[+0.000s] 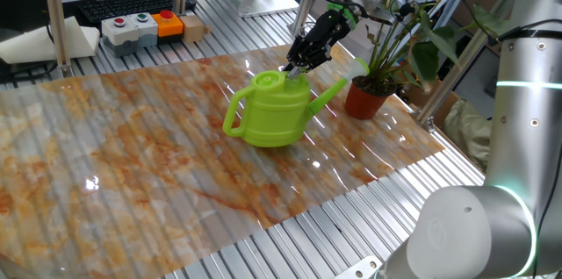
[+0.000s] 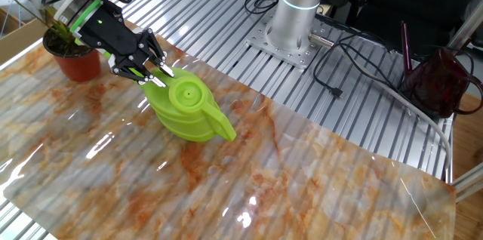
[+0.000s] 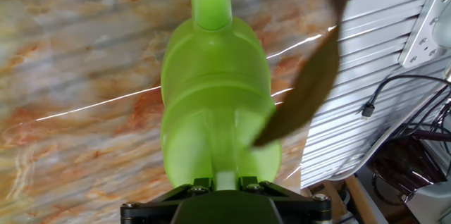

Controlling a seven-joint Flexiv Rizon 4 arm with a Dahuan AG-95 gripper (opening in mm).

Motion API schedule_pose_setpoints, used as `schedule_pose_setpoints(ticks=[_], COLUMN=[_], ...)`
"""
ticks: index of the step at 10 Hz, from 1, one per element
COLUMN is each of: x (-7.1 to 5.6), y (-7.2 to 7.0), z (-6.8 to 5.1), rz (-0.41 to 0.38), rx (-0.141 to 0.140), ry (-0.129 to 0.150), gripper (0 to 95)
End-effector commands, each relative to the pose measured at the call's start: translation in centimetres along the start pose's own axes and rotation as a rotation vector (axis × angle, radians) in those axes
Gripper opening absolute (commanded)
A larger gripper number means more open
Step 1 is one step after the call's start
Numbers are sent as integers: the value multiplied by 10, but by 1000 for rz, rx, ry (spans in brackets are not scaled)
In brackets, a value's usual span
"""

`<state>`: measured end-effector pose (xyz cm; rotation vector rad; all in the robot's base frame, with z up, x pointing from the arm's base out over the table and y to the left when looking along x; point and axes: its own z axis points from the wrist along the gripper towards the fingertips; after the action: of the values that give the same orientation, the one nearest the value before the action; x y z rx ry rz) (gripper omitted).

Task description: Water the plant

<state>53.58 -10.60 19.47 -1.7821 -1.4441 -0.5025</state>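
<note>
The lime-green watering can (image 1: 272, 110) stands on the marbled sheet, spout pointing at the plant (image 1: 413, 25) in its terracotta-red pot (image 1: 367, 99). In the other fixed view the can (image 2: 185, 108) sits right of the pot (image 2: 73, 60). My gripper (image 1: 294, 67) is at the can's top on the spout side, also seen in the other fixed view (image 2: 155, 76). In the hand view the can (image 3: 215, 90) fills the middle and the gripper (image 3: 225, 180) has its jaws on either side of a pale green strip of the can's top. A blurred leaf (image 3: 310, 76) hangs to the right.
A button box (image 1: 140, 26) and keyboard (image 1: 123, 3) lie at the back edge. The arm's base (image 2: 298, 13) with cables stands on the slatted table, and a dark red watering can is beyond it. A white robot body (image 1: 492, 209) fills one corner.
</note>
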Motion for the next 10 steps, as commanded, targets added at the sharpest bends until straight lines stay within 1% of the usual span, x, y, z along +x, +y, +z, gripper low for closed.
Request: schedule_pose_setpoints(ticks=[1,7,10], x=[1,1,1], y=[-1,-1,-1], z=[0,0,0], rz=[-2,-10,-10], rx=[-1,-1,1], ry=[0,-5,-1], gripper=[0,0,0])
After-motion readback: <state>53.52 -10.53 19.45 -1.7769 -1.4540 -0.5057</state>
